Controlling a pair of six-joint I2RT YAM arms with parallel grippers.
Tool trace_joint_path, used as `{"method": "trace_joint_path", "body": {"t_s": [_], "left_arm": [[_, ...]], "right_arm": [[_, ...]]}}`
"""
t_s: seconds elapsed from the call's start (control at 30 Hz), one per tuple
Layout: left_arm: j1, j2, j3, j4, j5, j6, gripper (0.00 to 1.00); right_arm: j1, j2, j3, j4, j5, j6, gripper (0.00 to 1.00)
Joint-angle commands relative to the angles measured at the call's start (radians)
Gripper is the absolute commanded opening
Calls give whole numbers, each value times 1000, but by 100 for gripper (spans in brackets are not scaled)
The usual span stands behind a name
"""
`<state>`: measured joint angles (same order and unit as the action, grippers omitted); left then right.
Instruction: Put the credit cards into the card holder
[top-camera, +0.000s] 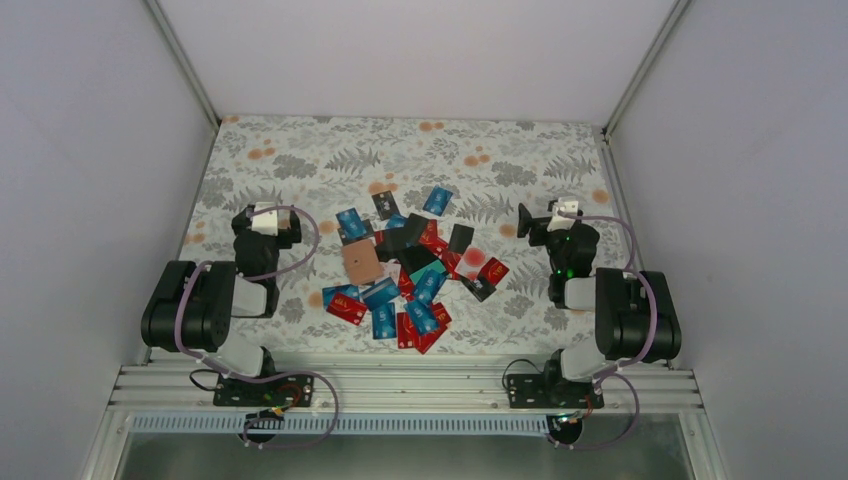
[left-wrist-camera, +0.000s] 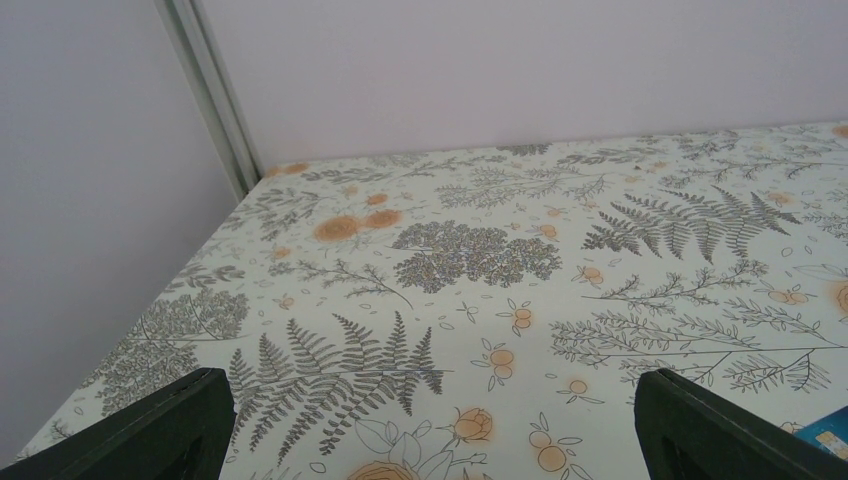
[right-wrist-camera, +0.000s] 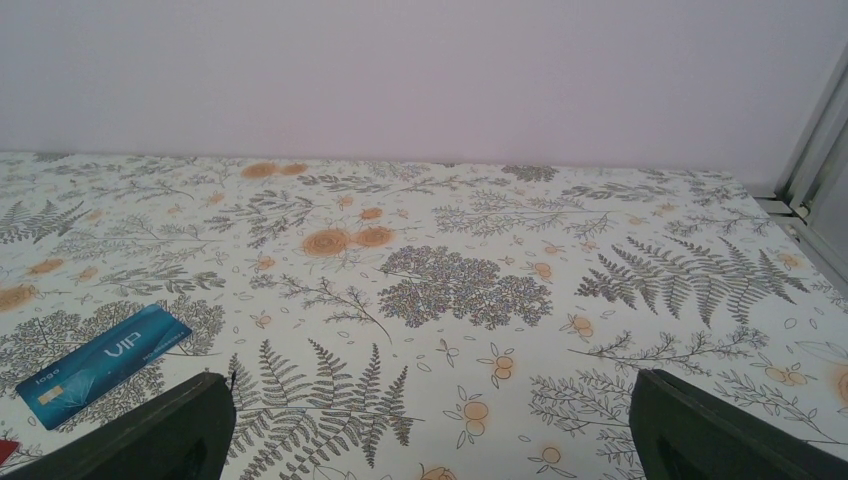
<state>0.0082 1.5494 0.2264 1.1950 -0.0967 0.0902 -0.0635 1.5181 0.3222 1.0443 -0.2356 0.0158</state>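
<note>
Mid-frame, top view: credit cards (top-camera: 405, 275) piled, card holder (top-camera: 361, 262) on pile's left edge | left gripper (top-camera: 267, 216) left of pile, right gripper (top-camera: 556, 213) right | both fingers released, touching nothing

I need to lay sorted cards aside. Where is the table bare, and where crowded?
Bare: the far strip between the back wall and the credit cards. Narrower gaps separate the heap from the left arm and right arm. Crowded: the centre, cards overlapping beside the card holder.
</note>
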Motion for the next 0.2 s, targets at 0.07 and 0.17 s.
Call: {"method": "trace_joint_path", "body": {"t_s": [0.07, 0.17], "left_arm": [[-2, 0, 12, 52, 19, 1, 100], [-2, 1, 13, 52, 19, 1, 100]], "right_arm": [[6, 9, 0, 53, 16, -17, 100], [5, 6, -3, 55, 16, -17, 100]]}}
